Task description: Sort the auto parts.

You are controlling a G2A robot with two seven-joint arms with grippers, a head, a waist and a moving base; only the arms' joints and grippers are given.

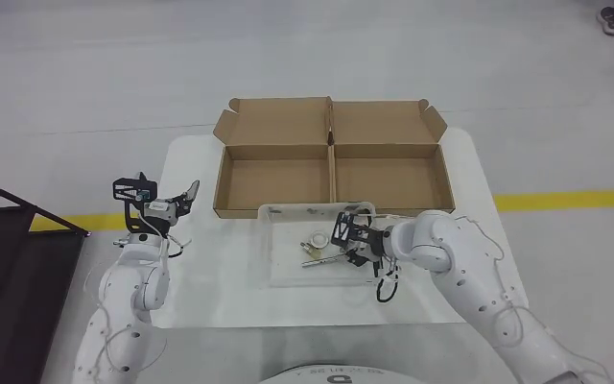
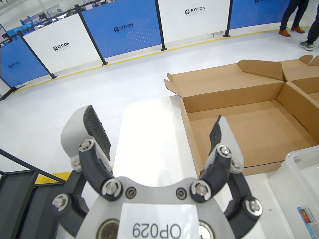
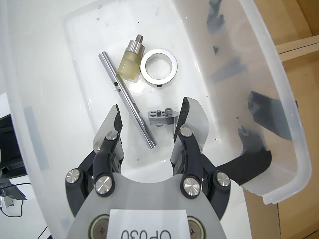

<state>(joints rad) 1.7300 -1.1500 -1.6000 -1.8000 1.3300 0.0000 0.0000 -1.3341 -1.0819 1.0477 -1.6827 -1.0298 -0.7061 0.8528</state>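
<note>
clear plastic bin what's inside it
Inside lie a long steel rod, a silver metal ring, a yellowish cylinder with a threaded stud and a small drilled grey block, one end covered by a finger of the right gripper.

Two open cardboard boxes, the left box [image 1: 273, 182] and the right box [image 1: 389, 182]; one clear plastic bin [image 1: 283, 252]; four metal parts in it: one rod [image 3: 127, 99]; one ring [image 3: 158, 67]; one stud-topped cylinder [image 3: 130, 59]; one small drilled block [image 3: 162, 119].
</note>
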